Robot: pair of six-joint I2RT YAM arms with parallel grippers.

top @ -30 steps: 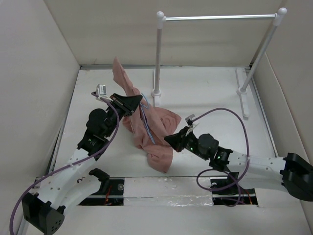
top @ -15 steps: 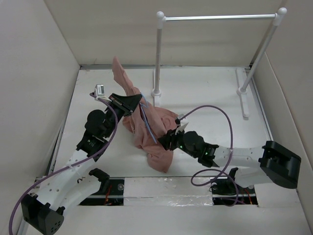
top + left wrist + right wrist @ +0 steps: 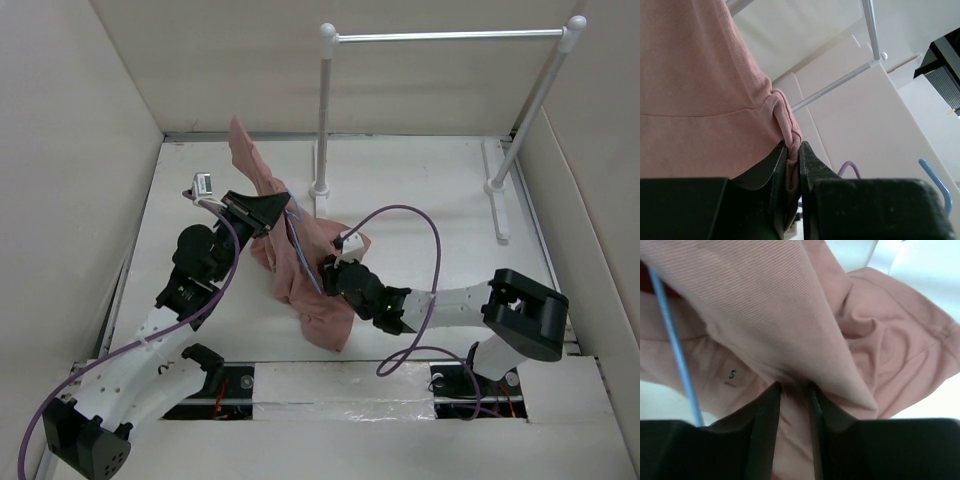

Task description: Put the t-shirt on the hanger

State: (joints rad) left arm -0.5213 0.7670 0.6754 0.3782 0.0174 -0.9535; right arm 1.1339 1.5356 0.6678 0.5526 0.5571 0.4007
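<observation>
Nearest, the lower end of the t-shirt [image 3: 322, 322] lies crumpled on the white table [image 3: 420, 200], between the two arms. Just beyond it, the right pincer [image 3: 332, 272] presses into the pink cloth from the right. In its wrist view the fingers [image 3: 765, 415] stand slightly apart with a fold in the gap; whether they pinch it I cannot tell. The pale-blue wire hanger [image 3: 672, 335] runs against the cloth, near a small "S" size mark [image 3: 731, 374]. Farther back, the left pincer [image 3: 268, 210] is clamped on a bunched fold, with the shirt's upper part raised above it. Behind stands the white-posted rack [image 3: 445, 36].
</observation>
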